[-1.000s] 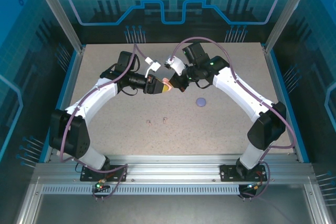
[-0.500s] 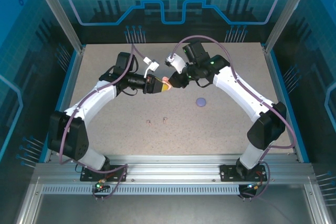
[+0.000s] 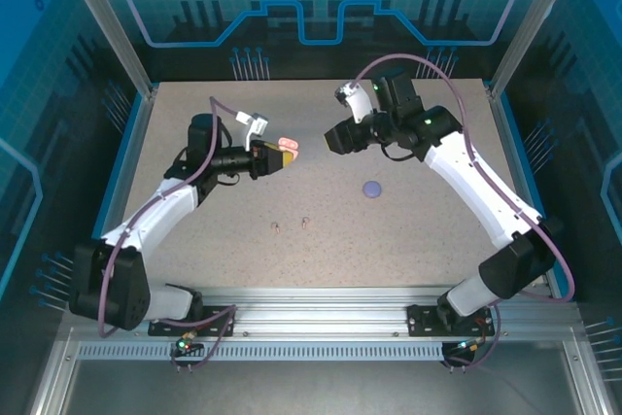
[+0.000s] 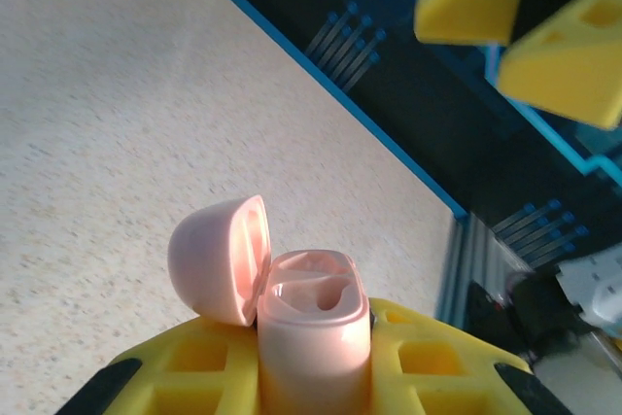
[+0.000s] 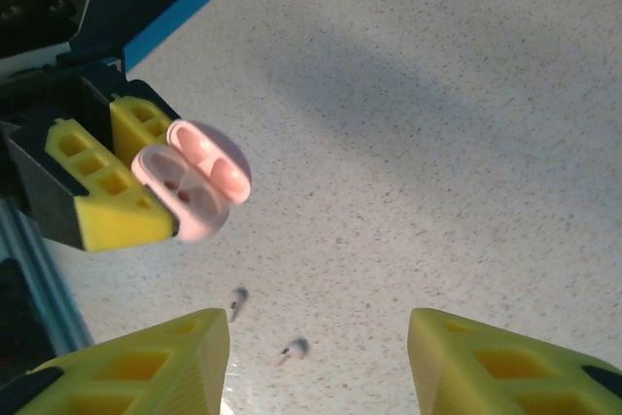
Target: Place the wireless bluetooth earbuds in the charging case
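From above, the left hand [image 3: 270, 155] is clamped on the pink charging case [image 3: 288, 149]. It holds the case clear of the desk [image 3: 389, 240], lid open, presumably to present the sockets. The right hand [image 3: 333, 139] hovers just across from it, carrying nothing. Two pale earbuds [image 3: 275, 227] lie loose on the desk nearer the bases, well apart from that case. A purple disc [image 3: 372, 189] sits off to the right.

Left wrist view: the lid [image 4: 219, 255] is tipped back, both sockets empty and facing outward.

Right wrist view: its yellow fingers [image 5: 126, 376] stand wide apart above case and buds. Picking up a bud looks like the next job.
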### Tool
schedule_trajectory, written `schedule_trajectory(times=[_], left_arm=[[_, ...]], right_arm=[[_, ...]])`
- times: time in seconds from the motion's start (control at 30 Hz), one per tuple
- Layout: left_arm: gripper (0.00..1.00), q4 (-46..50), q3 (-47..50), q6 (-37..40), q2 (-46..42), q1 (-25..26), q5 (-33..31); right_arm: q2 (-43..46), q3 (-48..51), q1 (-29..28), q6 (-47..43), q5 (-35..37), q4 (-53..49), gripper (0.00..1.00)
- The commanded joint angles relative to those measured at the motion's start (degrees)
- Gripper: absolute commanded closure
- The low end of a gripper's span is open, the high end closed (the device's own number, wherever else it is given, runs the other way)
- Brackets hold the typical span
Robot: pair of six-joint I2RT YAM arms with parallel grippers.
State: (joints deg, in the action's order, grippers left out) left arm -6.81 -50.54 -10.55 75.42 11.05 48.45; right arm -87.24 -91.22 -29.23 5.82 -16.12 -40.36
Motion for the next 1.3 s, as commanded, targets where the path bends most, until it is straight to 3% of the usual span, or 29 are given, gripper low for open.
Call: schedule_trajectory(times=[0.0,0.33,0.57,0.9,1.27], left_arm=[[1.0,-10.04,3.89,-4.27,-4.66,-0.57,-8.02],[1.0,-17.82,11.26,-9.02,-14.51,-0.84,-23.57],[1.0,-18.06,13.8,-11.06,-20.06,-0.85,-34.11],[1.0,-15.78,13.99,-13.79,-24.02,-1.55,-42.99],[1.0,-15.69,13.87,-15.13,-24.65,-2.73,-44.29]], right_arm=[[1.01,4.81,-0.84,8.76,-0.59,2.16,0.46],[-6.74,13.08,-12.03,19.5,8.29,6.1,0.45],[-18.49,8.91,-21.06,25.74,15.8,4.68,0.45],[-33.41,-3.51,-27.51,29.73,23.68,-2.47,0.48],[-41.69,-12.45,-29.55,31.2,25.46,-6.81,0.51]])
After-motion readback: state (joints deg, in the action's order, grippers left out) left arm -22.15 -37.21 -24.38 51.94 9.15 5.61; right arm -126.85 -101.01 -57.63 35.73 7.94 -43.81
